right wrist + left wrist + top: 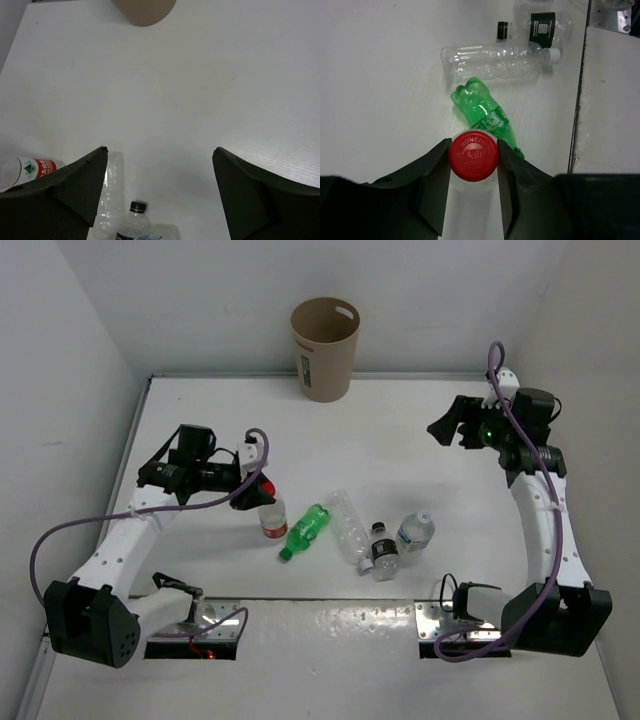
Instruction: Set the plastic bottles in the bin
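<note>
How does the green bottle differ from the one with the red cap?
The green bottle is green all over; the red-capped bottle has a clear body. The green bottle lies on its side, ungripped; the red-capped bottle stands upright, clamped in the left end effector. Both are plastic bottles.

Five plastic bottles (305,530) and one bin (325,352)

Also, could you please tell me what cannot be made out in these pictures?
Inside of the bin: top view, its wall hides the bottom.
Body of the red-capped bottle: left wrist view, under its cap and the left claw.
The black-capped bottle: right wrist view, cut off by the bottom edge.
</note>
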Controlling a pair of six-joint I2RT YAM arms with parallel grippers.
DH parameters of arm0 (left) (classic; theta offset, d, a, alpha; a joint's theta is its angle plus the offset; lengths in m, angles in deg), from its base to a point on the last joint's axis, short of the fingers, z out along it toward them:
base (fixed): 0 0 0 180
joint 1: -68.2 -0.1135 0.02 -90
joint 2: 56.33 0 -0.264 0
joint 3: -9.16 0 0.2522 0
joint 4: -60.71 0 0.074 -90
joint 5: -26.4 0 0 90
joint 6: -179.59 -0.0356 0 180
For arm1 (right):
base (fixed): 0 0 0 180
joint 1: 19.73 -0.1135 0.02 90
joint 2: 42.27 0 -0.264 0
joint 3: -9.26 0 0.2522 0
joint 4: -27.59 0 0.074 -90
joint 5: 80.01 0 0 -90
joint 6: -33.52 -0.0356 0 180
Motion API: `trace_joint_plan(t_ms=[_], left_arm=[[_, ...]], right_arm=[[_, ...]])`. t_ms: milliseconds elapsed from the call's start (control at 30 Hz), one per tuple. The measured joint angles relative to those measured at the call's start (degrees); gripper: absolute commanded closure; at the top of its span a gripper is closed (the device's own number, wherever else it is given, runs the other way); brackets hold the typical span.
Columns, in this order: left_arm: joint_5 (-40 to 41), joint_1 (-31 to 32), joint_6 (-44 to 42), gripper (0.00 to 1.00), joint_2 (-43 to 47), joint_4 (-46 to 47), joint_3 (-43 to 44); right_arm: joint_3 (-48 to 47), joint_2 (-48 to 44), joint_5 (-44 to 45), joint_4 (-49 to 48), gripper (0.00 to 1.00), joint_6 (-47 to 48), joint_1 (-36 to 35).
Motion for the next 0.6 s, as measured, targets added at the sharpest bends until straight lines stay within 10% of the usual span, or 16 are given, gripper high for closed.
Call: trace_joint_plan(t_ms=[267, 600], left_arm=[[4.66, 1.03, 8.52, 0.94, -7.32, 3.82, 12.52], [18.73, 2.21, 33.22, 1.0, -33.92, 31.08, 52.54]], right_arm=[[2.73, -2.16, -0.07, 2.05, 0.07, 3.04, 0.39], [6.78, -9.92, 1.66, 5.31, 0.09, 7.13, 0.7]])
